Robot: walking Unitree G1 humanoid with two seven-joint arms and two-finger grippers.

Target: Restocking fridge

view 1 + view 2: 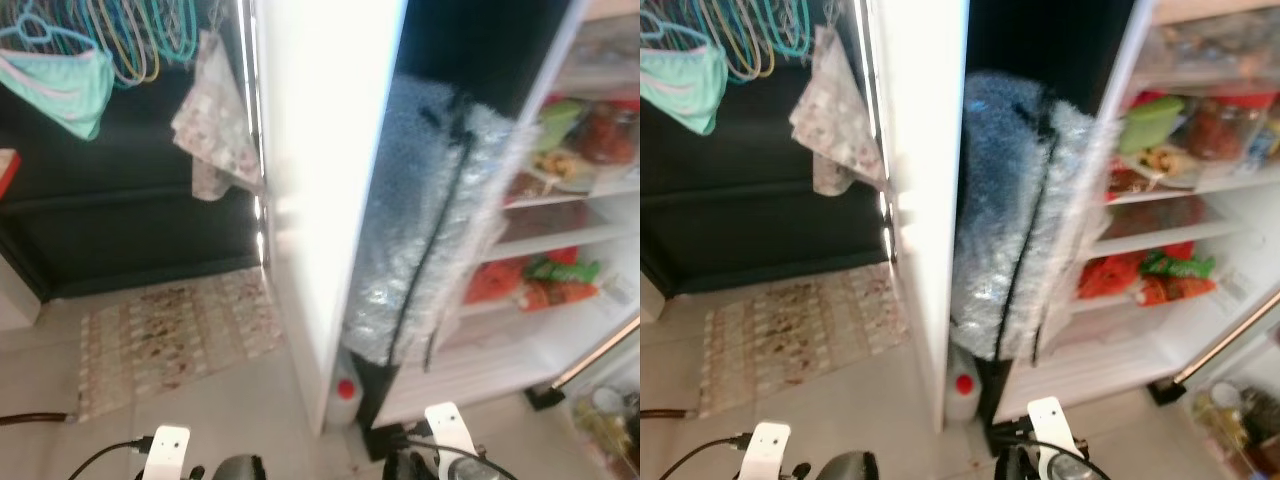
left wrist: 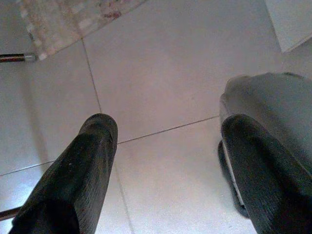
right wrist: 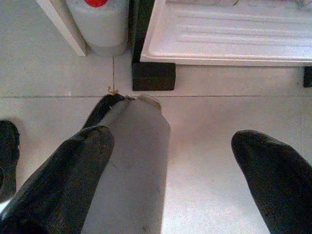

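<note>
Right wrist view: fridge [image 3: 229,39] edge beside bare floor [image 3: 204,161].

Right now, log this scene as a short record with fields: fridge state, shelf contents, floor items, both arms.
fridge: white fridge open, its door swung out to the right
side covering: silvery bubble-wrap sheet with a black cord hanging over it
shelves: red and green packets on a lower shelf, green-lidded container and plate of food above
floor: clear plastic bottle with red cap at the white panel's foot, patterned floor mat on pale tiles
left gripper: jaws open above bare tile
right gripper: jaws open, near the fridge base
</note>
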